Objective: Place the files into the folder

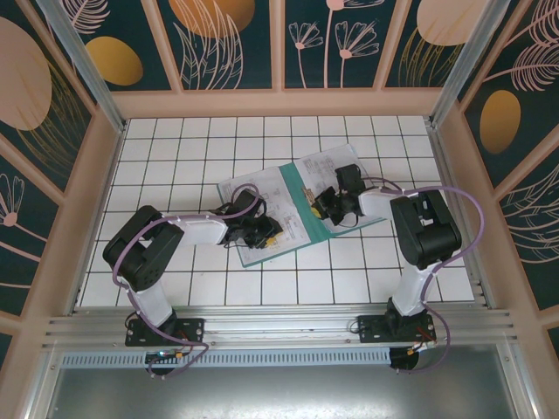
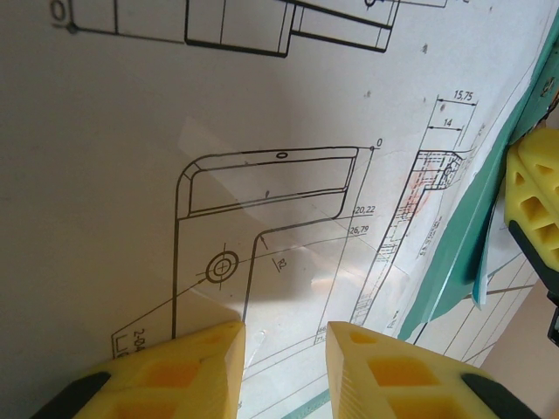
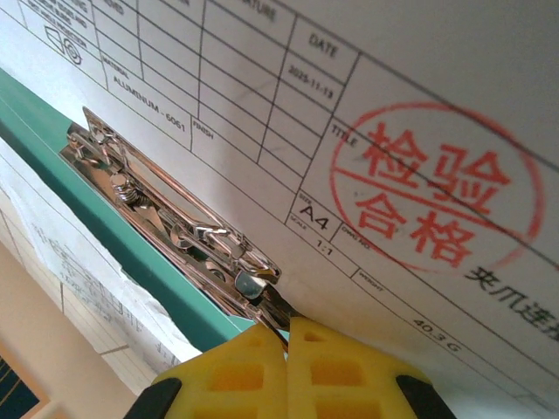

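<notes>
Table: white square-tiled top (image 1: 175, 148), set in a pink-framed booth with dark floral walls (image 1: 236, 44).
Left claw: my left claw (image 2: 284, 367) has its yellow ribbed fingers spread with nothing between them. It sits low over a sheet, and I cannot tell if it touches the paper.
Files: thin white sheets (image 2: 131, 175) printed with black part drawings and dimensions. They are smooth with a slight sheen. One lies under my left claw, on the left side of the spine.
Folder: dark teal, flat and matte (image 1: 291, 209), lying open mid-table. Its spine is the short axis and runs away from my bases, with the far end leaning a little left.
Metal clip: bright sprung steel (image 3: 166, 209) lying along the spine, just beside a sheet that carries a title block and a round red stamp (image 3: 428, 192).
Right claw: my right claw (image 3: 286, 362) has its fingers pressed together, apparently pinching the clip's lever tip. The contact itself is partly hidden.
Key relation: the clip lies straight ahead of my right claw, so that arm is the nearer one. As I judge it, the left sheet must slide right, toward the spine, to go under the clip.
</notes>
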Action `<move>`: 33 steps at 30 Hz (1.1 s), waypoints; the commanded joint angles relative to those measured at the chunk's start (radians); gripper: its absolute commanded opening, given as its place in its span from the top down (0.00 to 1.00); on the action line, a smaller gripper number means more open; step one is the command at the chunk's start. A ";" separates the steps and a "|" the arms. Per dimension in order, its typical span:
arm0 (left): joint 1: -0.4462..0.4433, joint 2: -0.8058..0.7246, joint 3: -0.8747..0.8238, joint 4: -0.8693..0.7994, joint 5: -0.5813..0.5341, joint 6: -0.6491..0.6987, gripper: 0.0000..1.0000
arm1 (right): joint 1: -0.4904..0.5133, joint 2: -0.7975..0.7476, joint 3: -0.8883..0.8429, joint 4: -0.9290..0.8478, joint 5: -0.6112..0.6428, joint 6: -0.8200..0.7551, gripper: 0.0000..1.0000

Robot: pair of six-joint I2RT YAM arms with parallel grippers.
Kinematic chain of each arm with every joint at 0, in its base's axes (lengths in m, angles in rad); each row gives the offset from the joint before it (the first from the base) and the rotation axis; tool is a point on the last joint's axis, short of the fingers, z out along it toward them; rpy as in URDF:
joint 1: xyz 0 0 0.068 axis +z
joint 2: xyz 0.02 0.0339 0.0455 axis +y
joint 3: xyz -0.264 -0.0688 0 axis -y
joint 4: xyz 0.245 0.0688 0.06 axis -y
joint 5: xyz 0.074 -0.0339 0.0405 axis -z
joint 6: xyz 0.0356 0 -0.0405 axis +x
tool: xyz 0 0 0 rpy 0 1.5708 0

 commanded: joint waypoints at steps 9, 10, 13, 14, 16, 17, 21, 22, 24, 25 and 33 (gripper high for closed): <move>-0.004 0.014 -0.027 -0.075 -0.020 0.001 0.68 | 0.071 0.059 0.063 -0.284 0.149 0.028 1.00; -0.004 0.013 -0.027 -0.074 -0.020 0.002 0.68 | 0.072 0.051 0.076 -0.290 0.147 0.032 1.00; -0.004 0.013 -0.026 -0.077 -0.021 0.002 0.68 | 0.072 0.033 0.098 -0.298 0.147 0.040 1.00; -0.004 0.013 -0.025 -0.078 -0.021 0.004 0.68 | 0.072 0.029 0.102 -0.299 0.146 0.041 1.00; -0.004 0.013 -0.025 -0.079 -0.023 0.006 0.68 | 0.072 0.028 0.107 -0.300 0.145 0.041 1.00; -0.003 0.010 -0.025 -0.081 -0.024 0.007 0.68 | 0.072 0.028 0.108 -0.300 0.144 0.040 1.00; -0.004 0.008 -0.026 -0.084 -0.026 0.009 0.68 | 0.065 0.022 0.112 -0.300 0.145 0.026 1.00; -0.004 0.009 -0.026 -0.086 -0.027 0.010 0.68 | 0.065 0.018 0.115 -0.297 0.145 0.019 0.97; -0.004 0.008 -0.025 -0.092 -0.030 0.016 0.68 | 0.064 0.009 0.125 -0.294 0.150 -0.001 0.84; -0.004 0.008 -0.023 -0.096 -0.032 0.022 0.68 | 0.063 0.005 0.132 -0.293 0.153 -0.010 0.76; -0.004 0.014 0.034 -0.211 -0.079 0.128 0.68 | 0.071 -0.123 0.135 -0.120 0.147 -0.104 0.44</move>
